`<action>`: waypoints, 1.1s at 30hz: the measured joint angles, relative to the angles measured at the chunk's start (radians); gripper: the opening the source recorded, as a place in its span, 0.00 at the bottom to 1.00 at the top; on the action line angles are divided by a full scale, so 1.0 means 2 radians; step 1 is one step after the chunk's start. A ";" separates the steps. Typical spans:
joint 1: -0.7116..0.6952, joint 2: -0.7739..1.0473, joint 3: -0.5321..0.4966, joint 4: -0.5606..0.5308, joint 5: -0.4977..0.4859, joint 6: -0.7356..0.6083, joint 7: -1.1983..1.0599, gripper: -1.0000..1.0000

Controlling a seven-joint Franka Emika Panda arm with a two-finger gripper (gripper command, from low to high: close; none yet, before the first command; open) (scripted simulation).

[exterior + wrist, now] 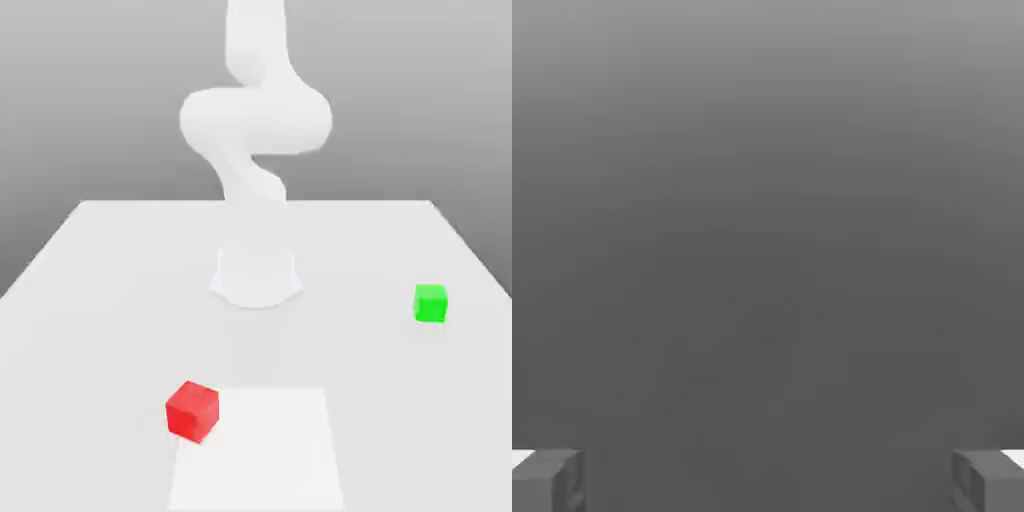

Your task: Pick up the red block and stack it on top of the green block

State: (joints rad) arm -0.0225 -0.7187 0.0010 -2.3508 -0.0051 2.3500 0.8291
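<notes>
In the exterior view, you have the small matte red cube (pixel 192 412) toward the exterior view's left — turned at an angle, at the corner of a flat white rectangle (pixel 262 455) on the pale grey surface (pixel 130 300). The small matte green cube (pixel 430 303) sits well apart, toward the exterior view's right. The white arm (pixel 256 130) stands between and behind them. In the hand view, your end effector (pixel 768 482) is open — its grey fingers (pixel 977 480) wide apart, nothing between them.

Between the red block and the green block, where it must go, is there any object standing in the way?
Nothing visible stands between them: from the red block to the green block, the exterior view shows bare table. The base stands farther back, off that line.
</notes>
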 joint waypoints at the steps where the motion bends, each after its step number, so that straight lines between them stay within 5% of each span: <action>1: -0.005 0.020 0.000 -0.012 -0.001 0.012 0.007 0.50; 18: -0.077 0.334 -0.018 -0.200 -0.002 0.202 0.104 0.50; 25: -0.084 0.461 -0.012 -0.202 0.015 0.304 0.101 0.50; 26: -0.086 0.476 -0.010 -0.199 0.016 0.317 0.100 0.00; 33: -0.087 0.478 -0.009 -0.199 0.015 0.319 0.101 0.00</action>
State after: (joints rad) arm -0.1961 0.2375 -0.0169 -2.7492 0.0248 2.9873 1.0307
